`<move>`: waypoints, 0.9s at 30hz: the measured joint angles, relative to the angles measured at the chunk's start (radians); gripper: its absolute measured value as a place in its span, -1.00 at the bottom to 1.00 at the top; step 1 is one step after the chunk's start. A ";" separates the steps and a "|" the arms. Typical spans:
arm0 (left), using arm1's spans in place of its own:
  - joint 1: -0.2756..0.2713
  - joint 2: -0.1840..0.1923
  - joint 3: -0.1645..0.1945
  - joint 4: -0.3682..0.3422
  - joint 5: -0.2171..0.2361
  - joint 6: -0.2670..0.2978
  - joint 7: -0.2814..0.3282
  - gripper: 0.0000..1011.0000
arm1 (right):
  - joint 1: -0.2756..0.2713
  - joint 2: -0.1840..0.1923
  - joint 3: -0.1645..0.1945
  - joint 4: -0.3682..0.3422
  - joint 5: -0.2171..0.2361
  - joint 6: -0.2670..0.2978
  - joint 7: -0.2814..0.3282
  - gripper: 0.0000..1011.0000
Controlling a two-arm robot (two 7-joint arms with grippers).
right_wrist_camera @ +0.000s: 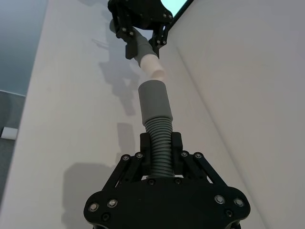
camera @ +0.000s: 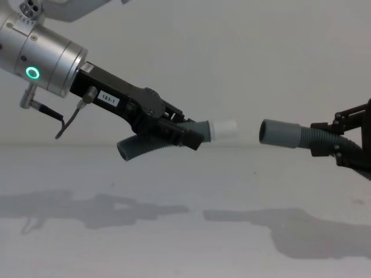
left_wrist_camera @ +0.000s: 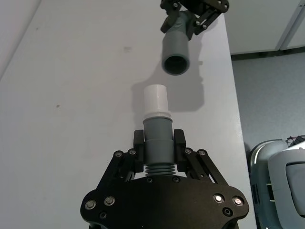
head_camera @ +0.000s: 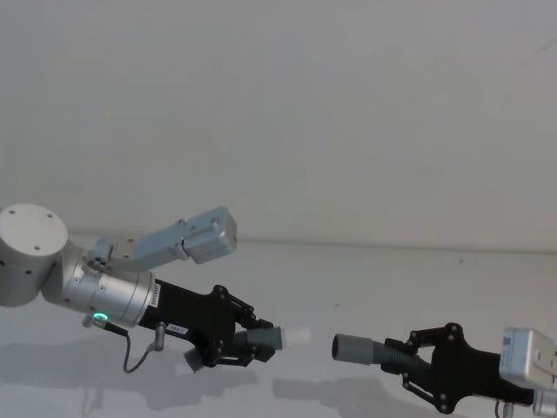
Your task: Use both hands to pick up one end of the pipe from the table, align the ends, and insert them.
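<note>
We find the left gripper [camera: 188,134] pinching the white-tipped piece [camera: 213,130] and the right gripper [camera: 326,143] pinching the cuffed piece [camera: 288,135], both held aloft, ends facing but apart; insertion not yet done.

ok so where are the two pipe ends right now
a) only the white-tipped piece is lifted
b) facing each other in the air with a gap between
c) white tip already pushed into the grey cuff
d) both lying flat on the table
b: the left pincer grips the white-tipped piece and the right pincer grips the grey-cuffed piece, both above the table, with a clear gap between the ends.
</note>
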 joint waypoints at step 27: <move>-0.034 -0.015 0.028 0.050 -0.019 -0.020 -0.034 -0.35 | 0.024 -0.008 -0.032 0.009 -0.038 -0.009 -0.040 -0.55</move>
